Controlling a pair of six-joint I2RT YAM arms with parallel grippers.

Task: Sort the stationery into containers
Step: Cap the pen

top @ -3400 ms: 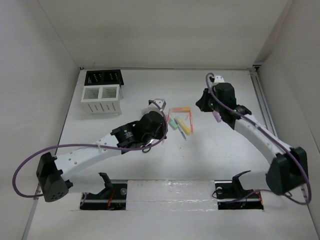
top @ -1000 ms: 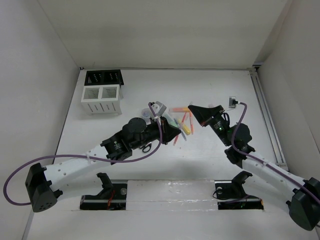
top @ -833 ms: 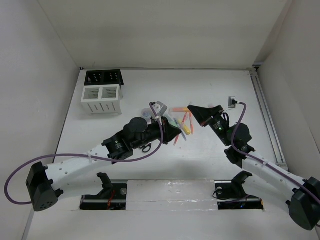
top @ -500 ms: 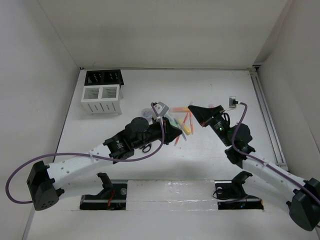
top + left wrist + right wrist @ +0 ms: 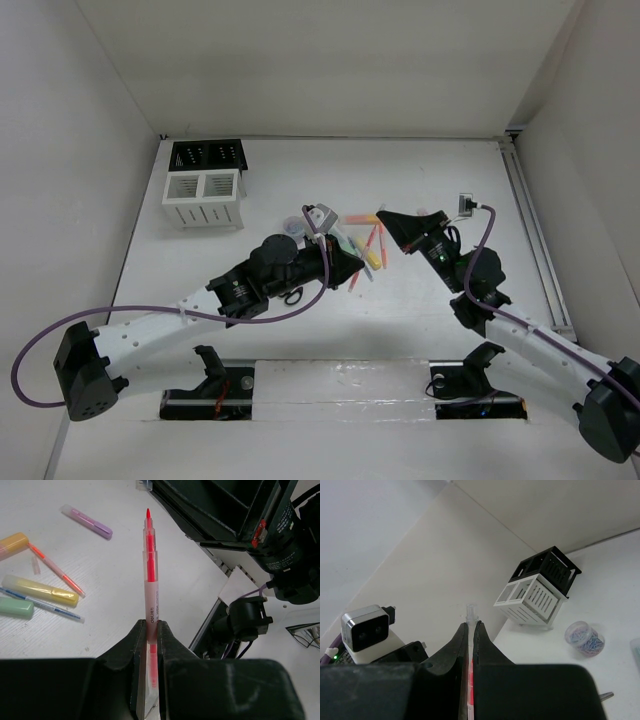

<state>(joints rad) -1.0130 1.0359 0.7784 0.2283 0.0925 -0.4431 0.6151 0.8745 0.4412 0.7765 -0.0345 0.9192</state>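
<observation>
My left gripper is shut on a thin orange-red pen, whose bare tip points at the right arm's black wrist. My right gripper is shut on a thin clear pen piece with red inside; I cannot tell whether it is a cap or a pen. In the top view the left gripper and right gripper face each other above the loose markers. The white slatted organizer and the black mesh holder stand at the far left.
On the table lie a purple marker, a yellow marker, a green one, an orange one and thin pens. The clear tub and scissors lie by the left arm. The organizer shows in the right wrist view.
The right arm has swung up from the far right until its gripper faces the left gripper. Over the last second both grippers have hardly moved, each still shut.
</observation>
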